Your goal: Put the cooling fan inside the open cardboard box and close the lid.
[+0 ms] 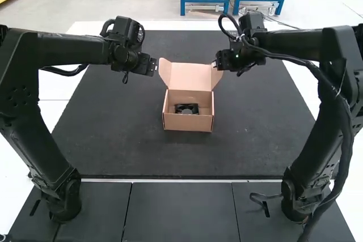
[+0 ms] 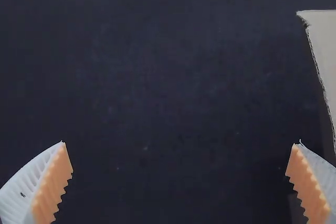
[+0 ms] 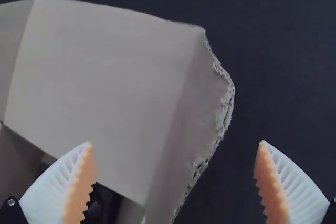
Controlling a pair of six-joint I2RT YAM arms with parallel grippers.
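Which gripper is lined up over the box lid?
The right gripper: the lid lies under its open jaws, while the left gripper hangs over mat, lid beside it.

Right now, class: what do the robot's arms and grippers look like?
The left arm and right arm are matte black, with thick jointed segments. Black cables run loosely along the right arm. The left gripper and right gripper have white ribbed fingers with serrated orange pads.

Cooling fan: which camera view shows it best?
The high view: the cooling fan sits visibly inside the open cardboard box. The right wrist view looks at the raised lid, the left wrist view at a flap edge and mat.
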